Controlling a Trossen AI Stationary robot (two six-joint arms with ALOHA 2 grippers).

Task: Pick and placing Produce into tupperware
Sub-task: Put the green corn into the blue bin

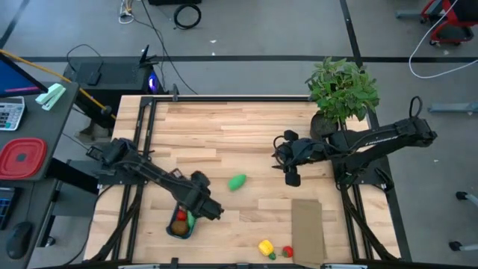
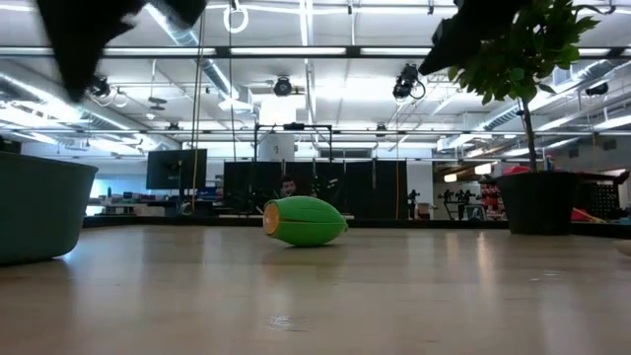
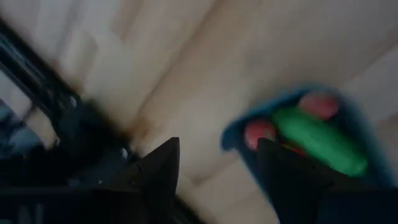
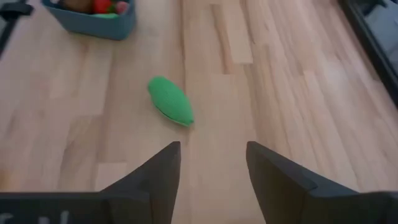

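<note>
Green produce piece [image 4: 170,101] lying ahead of right gripper [image 4: 211,163], fingers parted, empty | left gripper [image 3: 214,158] hovering parted, empty, beside blue tupperware [image 3: 367,134]

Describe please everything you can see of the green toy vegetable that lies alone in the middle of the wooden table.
The smooth green oval plastic toy vegetable lies on its side on the light wooden table, with nothing touching it. One end is cut flat and shows a tan face; the other end tapers to a rounded tip. It lies between the two arms, apart from the blue-teal plastic container.
</note>
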